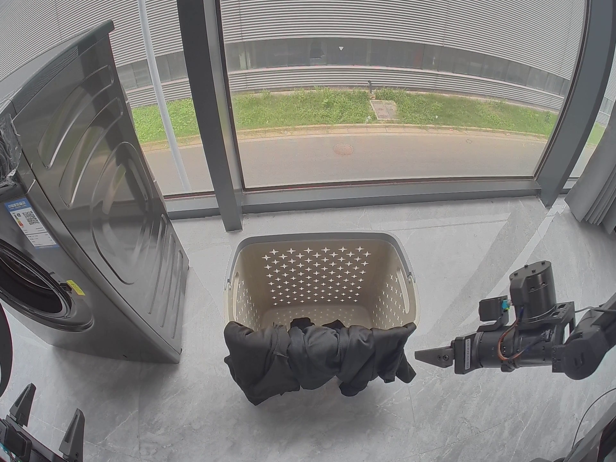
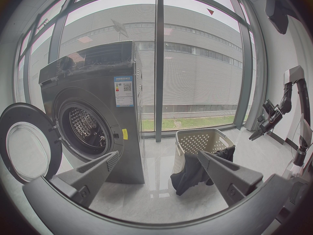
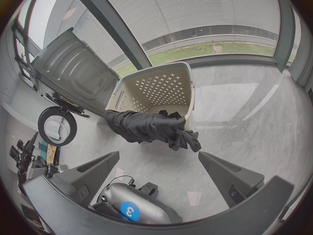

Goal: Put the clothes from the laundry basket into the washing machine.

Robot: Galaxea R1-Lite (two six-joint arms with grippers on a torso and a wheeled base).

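Observation:
A cream laundry basket [image 1: 321, 237] stands on the floor by the window. A dark garment [image 1: 314, 357] hangs over its near rim, partly inside and partly outside. To its left is the grey washing machine [image 1: 96, 181]; its round door [image 2: 27, 147] is swung open and the drum [image 2: 84, 128] shows. My right gripper [image 1: 428, 357] hovers just right of the garment's end, pointing at it, open and holding nothing. My left gripper [image 1: 48, 418] is low at the near left, open and apart from everything. The right wrist view has the basket [image 3: 163, 85] and garment [image 3: 146, 128] ahead of the open fingers.
A glass wall with a thick dark pillar [image 1: 212, 97] runs behind the basket. A grey curtain [image 1: 597, 187] hangs at the far right. Bare tiled floor [image 1: 487, 258] lies around the basket and between it and the machine.

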